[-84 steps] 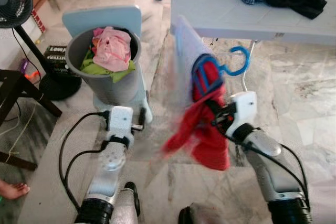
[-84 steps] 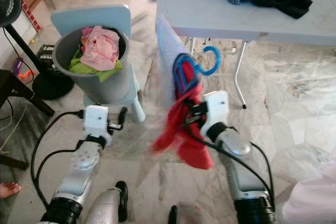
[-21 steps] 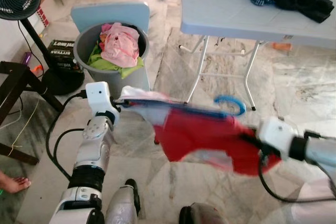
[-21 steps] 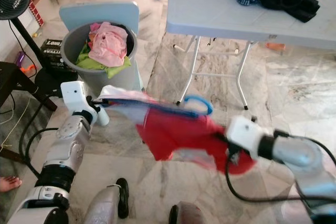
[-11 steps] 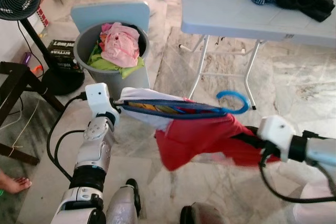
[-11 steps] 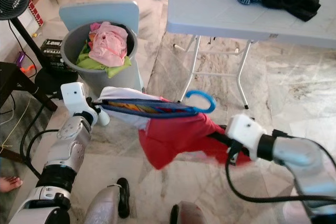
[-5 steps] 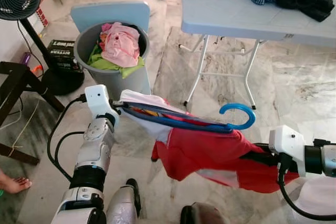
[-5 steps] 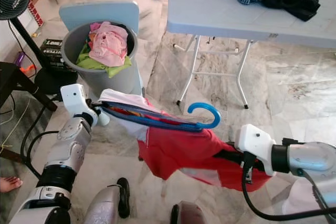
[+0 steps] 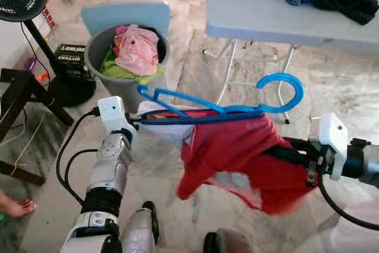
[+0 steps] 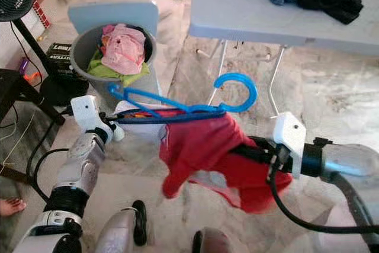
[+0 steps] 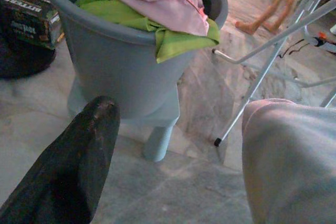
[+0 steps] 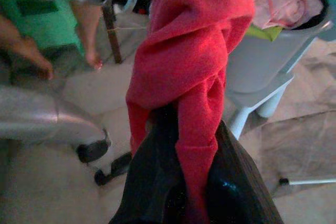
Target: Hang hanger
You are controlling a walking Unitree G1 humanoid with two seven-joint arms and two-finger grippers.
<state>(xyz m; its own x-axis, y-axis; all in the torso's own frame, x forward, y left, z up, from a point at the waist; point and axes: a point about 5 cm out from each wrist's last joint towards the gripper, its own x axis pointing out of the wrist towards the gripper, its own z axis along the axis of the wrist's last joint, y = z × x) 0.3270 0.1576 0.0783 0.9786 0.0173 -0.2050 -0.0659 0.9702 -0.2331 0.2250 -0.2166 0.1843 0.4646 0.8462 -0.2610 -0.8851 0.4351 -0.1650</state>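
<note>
Hanger [image 9: 237, 108], blue plastic, hangs in mid-air between the two arms, its hook curled upward over the marble floor [image 9: 349, 99] in front of the white folding table [image 9: 266, 10]. A grey bin [image 9: 121, 78] stuffed with clothes stands beyond the left arm. A red garment [image 9: 237, 152] droops below the hanger; the right gripper [image 12: 184, 182] has its jaws clenched on that cloth. The left gripper [image 9: 137, 120] meets the hanger's far end, but its jaws are open.

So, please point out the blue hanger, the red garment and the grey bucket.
blue hanger [image 9: 283, 92]: left eye view, on its hook.
red garment [image 9: 231, 146]: left eye view, middle of the cloth.
grey bucket [image 11: 121, 72]: left wrist view, outer wall.
</note>
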